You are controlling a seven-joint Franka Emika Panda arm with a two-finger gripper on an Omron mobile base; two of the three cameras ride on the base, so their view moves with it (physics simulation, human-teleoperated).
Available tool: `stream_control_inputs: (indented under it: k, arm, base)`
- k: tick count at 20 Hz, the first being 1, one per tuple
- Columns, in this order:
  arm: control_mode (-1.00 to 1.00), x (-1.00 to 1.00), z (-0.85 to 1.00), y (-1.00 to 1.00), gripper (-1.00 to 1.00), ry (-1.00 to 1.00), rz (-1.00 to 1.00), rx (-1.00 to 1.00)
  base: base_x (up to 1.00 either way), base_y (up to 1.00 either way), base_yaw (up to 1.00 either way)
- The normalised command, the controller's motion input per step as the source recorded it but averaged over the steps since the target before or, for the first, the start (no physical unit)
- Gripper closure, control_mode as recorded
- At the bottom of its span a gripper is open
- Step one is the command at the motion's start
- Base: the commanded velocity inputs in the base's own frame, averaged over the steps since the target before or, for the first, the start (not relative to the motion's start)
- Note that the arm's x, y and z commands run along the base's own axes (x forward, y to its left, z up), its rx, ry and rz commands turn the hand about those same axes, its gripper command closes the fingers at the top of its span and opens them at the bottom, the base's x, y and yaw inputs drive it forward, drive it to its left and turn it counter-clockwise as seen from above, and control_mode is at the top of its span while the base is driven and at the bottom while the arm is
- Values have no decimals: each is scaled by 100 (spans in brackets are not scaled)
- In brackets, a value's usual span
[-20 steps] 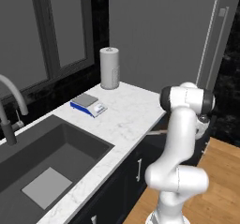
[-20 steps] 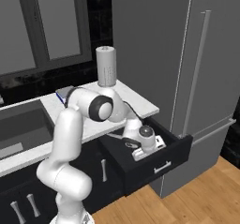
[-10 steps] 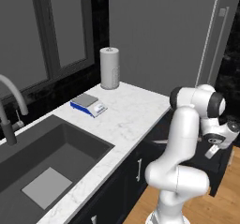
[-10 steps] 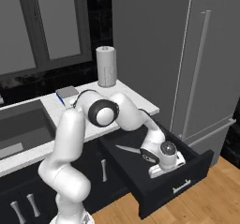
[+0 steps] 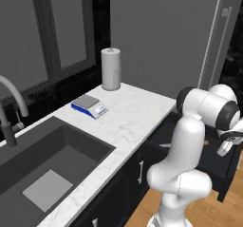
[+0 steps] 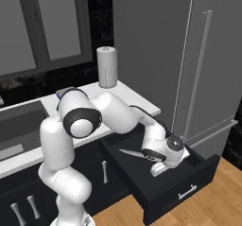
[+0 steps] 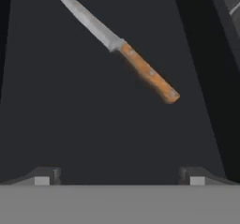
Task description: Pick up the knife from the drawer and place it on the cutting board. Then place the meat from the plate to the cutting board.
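Gripper (image 7: 119,175) hangs above the pulled-out drawer (image 6: 189,180), jaws spread wide and empty; the knife (image 7: 115,43) lies on the drawer floor, apart from the fingertips.

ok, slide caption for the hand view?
Open gripper above the knife lying in the open drawer.

The drawer (image 6: 182,192) stands pulled out from under the white counter (image 6: 127,97), its dark front with a small silver handle turned toward the wooden floor (image 6: 208,206). The arm bends down over it, and the gripper (image 6: 158,169) hangs inside the drawer with its fingers spread apart, holding nothing. Just beside the hand, the blade of the knife (image 6: 130,152) lies on the drawer bottom. A paper towel roll (image 6: 107,67) stands upright on the counter, near the tall grey fridge (image 6: 189,55).
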Motion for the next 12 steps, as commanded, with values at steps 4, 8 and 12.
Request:
stream_control_inputs:
  k: [4,8,12]
  arm:
    - [-100,0,29,47,-100,0,27,0]
    - [-100,7,17,16,-100,1,34,1]
    - [-100,6,1,7,-100,0,44,5]
  base:
    - [0,0,0]
    - [0,0,0]
    - [0,0,0]
